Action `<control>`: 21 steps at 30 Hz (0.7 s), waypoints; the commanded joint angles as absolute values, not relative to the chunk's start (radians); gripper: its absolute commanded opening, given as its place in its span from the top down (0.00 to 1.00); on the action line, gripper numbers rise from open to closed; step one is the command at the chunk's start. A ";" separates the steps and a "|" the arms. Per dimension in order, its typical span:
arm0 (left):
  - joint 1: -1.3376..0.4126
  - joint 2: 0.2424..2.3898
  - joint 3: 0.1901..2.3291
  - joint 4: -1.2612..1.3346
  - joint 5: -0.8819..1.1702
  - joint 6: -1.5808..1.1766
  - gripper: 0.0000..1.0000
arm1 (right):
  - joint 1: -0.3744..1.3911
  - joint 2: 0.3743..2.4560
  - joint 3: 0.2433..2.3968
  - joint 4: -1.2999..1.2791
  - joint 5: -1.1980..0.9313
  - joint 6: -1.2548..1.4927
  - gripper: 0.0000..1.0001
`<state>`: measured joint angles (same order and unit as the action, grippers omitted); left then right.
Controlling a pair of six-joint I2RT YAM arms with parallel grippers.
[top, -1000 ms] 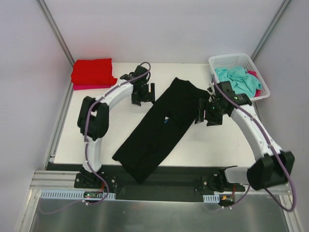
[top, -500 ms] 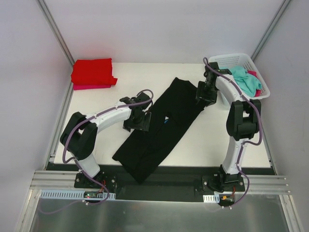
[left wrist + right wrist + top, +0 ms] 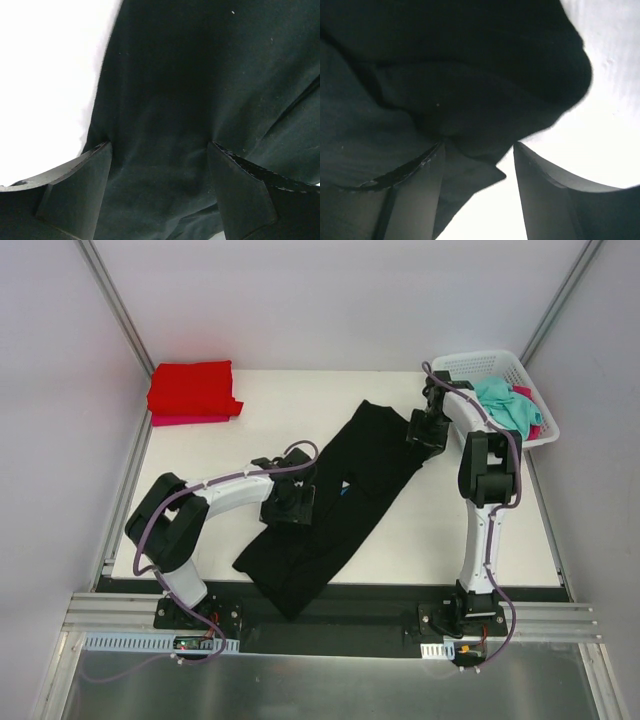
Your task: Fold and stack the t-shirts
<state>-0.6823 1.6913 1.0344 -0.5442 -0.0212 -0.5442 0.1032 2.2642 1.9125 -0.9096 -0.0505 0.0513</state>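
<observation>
A black t-shirt (image 3: 335, 525) lies as a long diagonal strip across the table, with a small blue-and-white patch showing at its middle. My left gripper (image 3: 290, 504) is down on the strip's left edge; in the left wrist view its jaws (image 3: 159, 147) stand open with black cloth (image 3: 200, 75) spanning the gap. My right gripper (image 3: 425, 431) sits at the shirt's upper right edge. Its jaws (image 3: 479, 145) are open, with a corner of black cloth (image 3: 465, 175) lying between them. A folded red t-shirt (image 3: 192, 387) rests on a pink one (image 3: 185, 420) at the back left.
A white mesh basket (image 3: 470, 364) stands at the back right corner and holds a crumpled teal t-shirt (image 3: 505, 405) and a pink one (image 3: 527, 394). The shirt's lower end hangs over the table's near edge (image 3: 290, 600). Bare white table (image 3: 440, 530) lies right of the shirt.
The left gripper came from the back down to the shirt's left edge. The right arm swung from the shirt's right side up to its upper right edge, and its jaws narrowed a little.
</observation>
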 commanded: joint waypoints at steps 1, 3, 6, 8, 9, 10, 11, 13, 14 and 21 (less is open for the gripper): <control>-0.724 1.683 0.999 -0.520 0.028 -0.604 0.24 | 0.104 2.324 2.022 -0.965 -0.123 0.049 0.40; -0.736 1.675 0.991 -0.518 0.031 -0.623 0.24 | 0.106 2.345 2.037 -0.965 -0.146 0.046 0.40; -0.755 1.666 0.985 -0.520 0.044 -0.644 0.24 | 0.112 2.371 2.078 -0.965 -0.178 0.049 0.40; -0.775 1.663 0.985 -0.520 0.048 -0.660 0.24 | 0.115 2.390 2.124 -0.969 -0.202 0.049 0.40; -0.782 1.660 0.988 -0.522 0.055 -0.664 0.24 | 0.118 2.410 2.143 -0.971 -0.221 0.051 0.39; -0.798 1.660 0.989 -0.522 0.058 -0.670 0.25 | 0.120 2.419 2.158 -0.974 -0.238 0.052 0.40; -0.805 1.658 0.992 -0.525 0.061 -0.684 0.25 | 0.123 2.428 2.186 -0.974 -0.254 0.058 0.39; -0.825 1.655 1.002 -0.528 0.067 -0.698 0.25 | 0.123 2.450 2.204 -0.968 -0.296 0.066 0.39; -0.845 1.652 1.005 -0.532 0.069 -0.710 0.25 | 0.124 2.456 2.210 -0.963 -0.313 0.074 0.40; -0.914 1.649 1.067 -0.566 0.072 -0.755 0.25 | 0.136 2.502 2.256 -0.919 -0.468 0.107 0.41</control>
